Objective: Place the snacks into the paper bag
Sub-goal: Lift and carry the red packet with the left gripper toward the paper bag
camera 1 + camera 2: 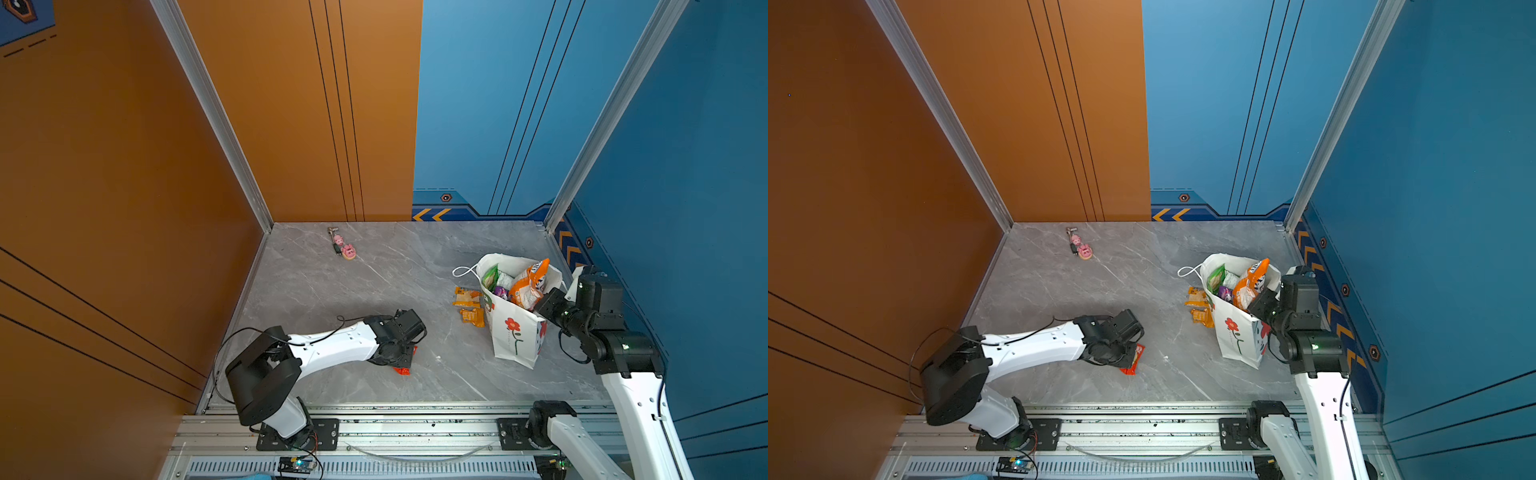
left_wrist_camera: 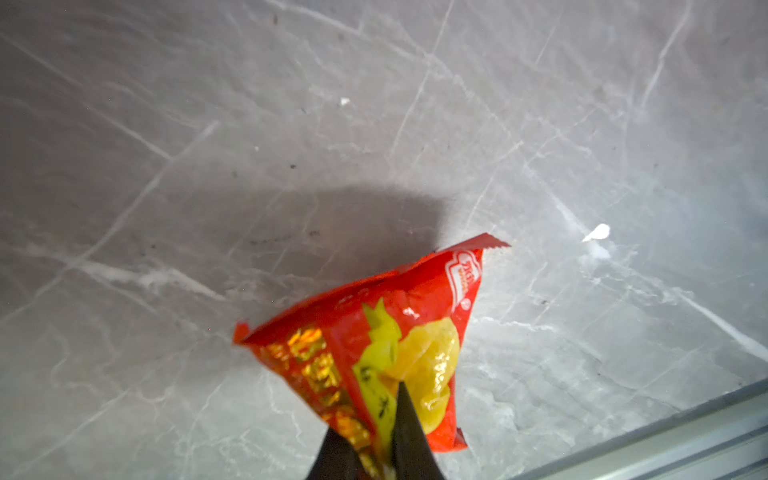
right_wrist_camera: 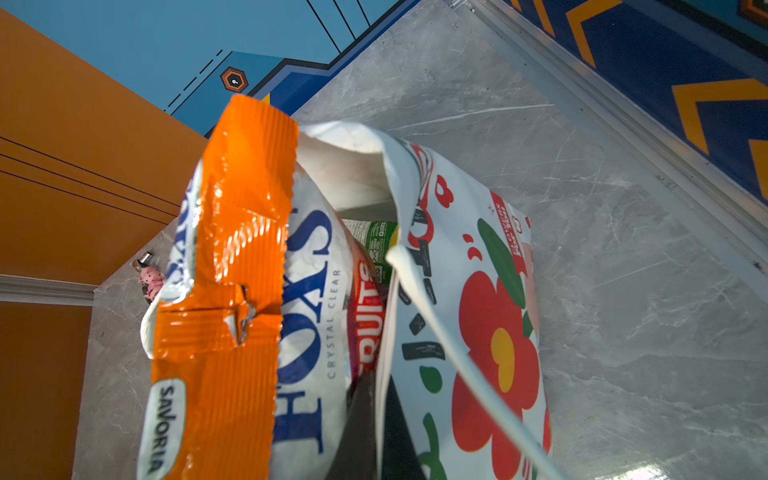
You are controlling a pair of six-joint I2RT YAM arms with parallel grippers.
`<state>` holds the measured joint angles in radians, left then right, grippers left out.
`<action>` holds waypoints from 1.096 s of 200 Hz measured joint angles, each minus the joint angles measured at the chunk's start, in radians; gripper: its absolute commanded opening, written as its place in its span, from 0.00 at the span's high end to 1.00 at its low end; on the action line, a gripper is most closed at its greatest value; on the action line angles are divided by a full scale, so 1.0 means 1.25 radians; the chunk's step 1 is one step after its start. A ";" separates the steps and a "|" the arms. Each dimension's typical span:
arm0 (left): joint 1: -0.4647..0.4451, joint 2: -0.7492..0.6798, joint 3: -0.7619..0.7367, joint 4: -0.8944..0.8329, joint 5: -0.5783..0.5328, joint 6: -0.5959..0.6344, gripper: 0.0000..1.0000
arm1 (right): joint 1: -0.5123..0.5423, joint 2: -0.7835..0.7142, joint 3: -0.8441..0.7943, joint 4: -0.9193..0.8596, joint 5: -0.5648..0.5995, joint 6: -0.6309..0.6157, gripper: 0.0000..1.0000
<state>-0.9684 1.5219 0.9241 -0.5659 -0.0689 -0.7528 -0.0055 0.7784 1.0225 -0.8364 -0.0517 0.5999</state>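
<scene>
– Near the front rail (image 1: 415,409), the left gripper (image 2: 368,411) has its fingers pinched on one corner of the red-yellow packet (image 2: 374,328). Most of the packet lies free beyond the tips.

– What's the risk?

– It's thin, slick foil held by an edge. I'd judge it could slip out or swing on the carry across the table (image 1: 332,291).

– And further back?

– The paper bag (image 1: 513,332) stands on the right side, leaning, with its mouth open. The right gripper (image 3: 380,432) is clamped on the bag's wall near the rim. It's crowded inside: an orange candy bag (image 1: 528,286) pokes above the rim, with a green packet (image 1: 490,276) and a purple packet (image 1: 500,292) beside it.

– So the drop may snag?

– Probably. The packet could land on the orange candy bag and slide off outside, or a knock could tip the paper bag. Two orange sachets (image 1: 469,305) lie just beside it, not yet in. Farthest off sits the pink pig keychain (image 1: 345,247), which is no snack.
</scene>
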 measured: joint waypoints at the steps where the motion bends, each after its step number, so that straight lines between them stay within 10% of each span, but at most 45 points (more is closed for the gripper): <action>1: 0.000 -0.002 -0.001 0.000 -0.001 0.000 1.00 | 0.000 0.000 0.000 0.000 0.000 0.000 1.00; 219: 0.058 -0.356 0.038 0.007 -0.179 0.058 1.00 | 0.001 -0.007 -0.004 0.002 -0.004 0.000 1.00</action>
<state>-0.8963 1.0771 0.9718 -0.5571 -0.2920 -0.6807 -0.0048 0.7692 1.0176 -0.8333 -0.0563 0.6003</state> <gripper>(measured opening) 0.112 0.047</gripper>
